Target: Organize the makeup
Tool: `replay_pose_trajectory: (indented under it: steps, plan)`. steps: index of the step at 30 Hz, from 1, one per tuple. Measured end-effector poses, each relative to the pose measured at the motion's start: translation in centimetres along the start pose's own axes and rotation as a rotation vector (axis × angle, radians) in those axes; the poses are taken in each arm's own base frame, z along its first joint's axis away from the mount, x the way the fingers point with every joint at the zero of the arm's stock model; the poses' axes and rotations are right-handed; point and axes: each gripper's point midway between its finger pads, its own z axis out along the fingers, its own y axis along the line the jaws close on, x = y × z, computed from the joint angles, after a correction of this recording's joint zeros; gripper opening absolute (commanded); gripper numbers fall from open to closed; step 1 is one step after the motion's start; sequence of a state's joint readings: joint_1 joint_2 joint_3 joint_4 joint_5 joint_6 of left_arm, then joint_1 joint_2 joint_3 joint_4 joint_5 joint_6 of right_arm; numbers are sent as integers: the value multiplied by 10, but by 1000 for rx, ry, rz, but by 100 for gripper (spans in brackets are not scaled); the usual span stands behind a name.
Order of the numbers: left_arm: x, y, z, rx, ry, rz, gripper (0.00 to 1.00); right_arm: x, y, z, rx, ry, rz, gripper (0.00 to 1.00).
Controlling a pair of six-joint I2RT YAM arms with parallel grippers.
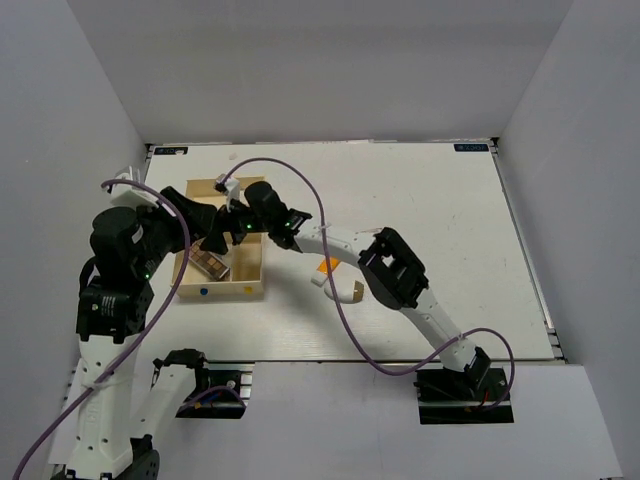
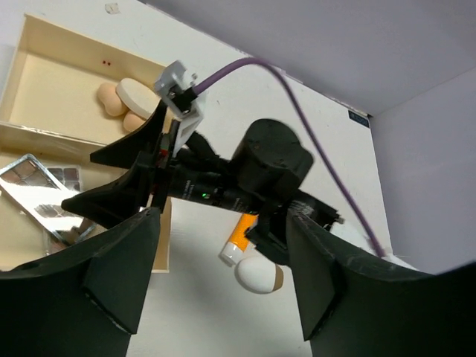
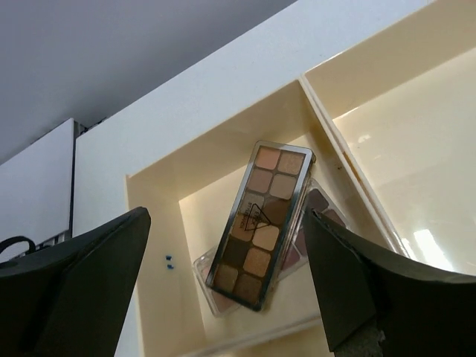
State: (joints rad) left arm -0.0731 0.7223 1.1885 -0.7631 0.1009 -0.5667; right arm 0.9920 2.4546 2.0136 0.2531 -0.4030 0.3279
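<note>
Two slim eyeshadow palettes (image 3: 260, 223) lie stacked and crossed in one compartment of the pale wooden tray (image 3: 149, 223); they also show in the top view (image 1: 212, 263). My right gripper (image 3: 227, 245) hangs open and empty just above them. Peach sponges (image 2: 113, 99) and a round cream puff (image 2: 141, 94) lie in the tray's far compartment. An orange tube with a white cap (image 2: 240, 236) and a white egg-shaped sponge with a tan base (image 2: 258, 275) lie on the table right of the tray. My left gripper (image 2: 219, 223) is open and empty, above the tray.
The right arm's wrist and purple cable (image 2: 297, 89) cross in front of the left gripper, close over the tray (image 1: 250, 290). The two grippers (image 1: 215, 222) are near each other above the tray. White walls (image 1: 80, 110) enclose the table.
</note>
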Motion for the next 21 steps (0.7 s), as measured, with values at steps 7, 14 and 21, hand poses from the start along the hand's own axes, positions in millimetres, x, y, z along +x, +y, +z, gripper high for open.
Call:
replay_pose_trajectory:
  steps: [7,14,21]
  plan:
    - [11,-11,24,60,88,-31,64,-88,-10,-72,68,-70,-110,84]
    - [46,-16,72,122,266,-85,59,-138,-111,-245,346,-132,-78,15]
    - [109,-24,111,127,496,-84,58,-27,-177,-357,574,67,147,35]
